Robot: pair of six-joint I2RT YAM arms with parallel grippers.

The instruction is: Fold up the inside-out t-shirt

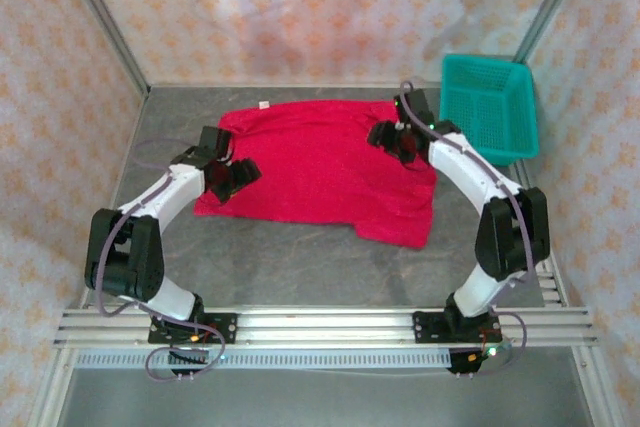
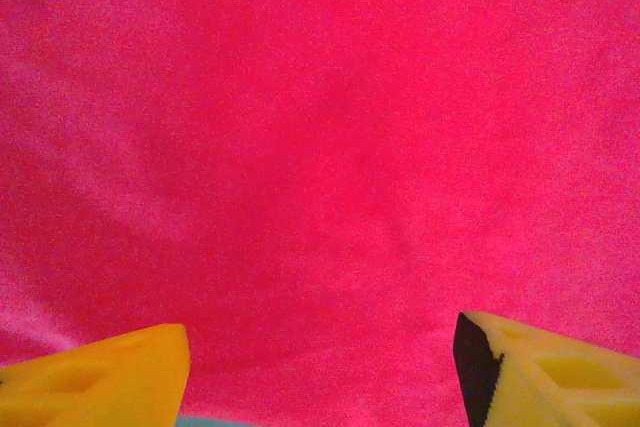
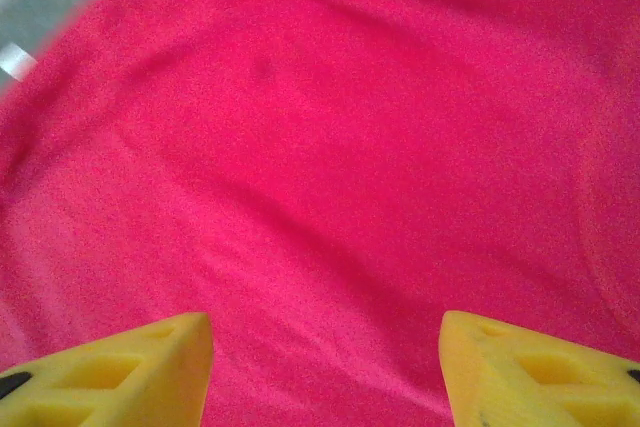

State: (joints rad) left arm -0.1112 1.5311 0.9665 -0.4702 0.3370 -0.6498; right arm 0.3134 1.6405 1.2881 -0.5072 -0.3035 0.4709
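Garment: the inside-out t-shirt point(image 1: 330, 172) lies spread out on the grey table point(image 1: 300, 267), around the middle of the surface and toward the far side. It is crimson red. The cloth lies mostly flat, with shallow creases seen in both wrist views. Its far edge runs close to the back wall, and its near right corner reaches closest to the arm bases. A small white tag point(image 1: 264, 105) sits at the far edge, toward the left.

Left arm: the left gripper point(image 1: 235, 175) is over the left edge of the shirt, toward the near left corner. In the left wrist view its two yellow fingers point(image 2: 110, 372) stand well apart, so the jaws are spread. Flat red cloth lies under the gap between them. Whether the tips touch the cloth cannot be told.

Right arm: the right gripper point(image 1: 395, 137) is over the far right part of the shirt, near that corner. In the right wrist view its jaws are likewise spread wide, with smooth red cloth beneath the gap. Contact with the cloth cannot be told here either.

Other items: a teal mesh basket point(image 1: 495, 112) stands in the far right corner of the table, just beside the shirt's far right corner. Both arm bases are fixed to a metal rail point(image 1: 320, 325) along the near edge.
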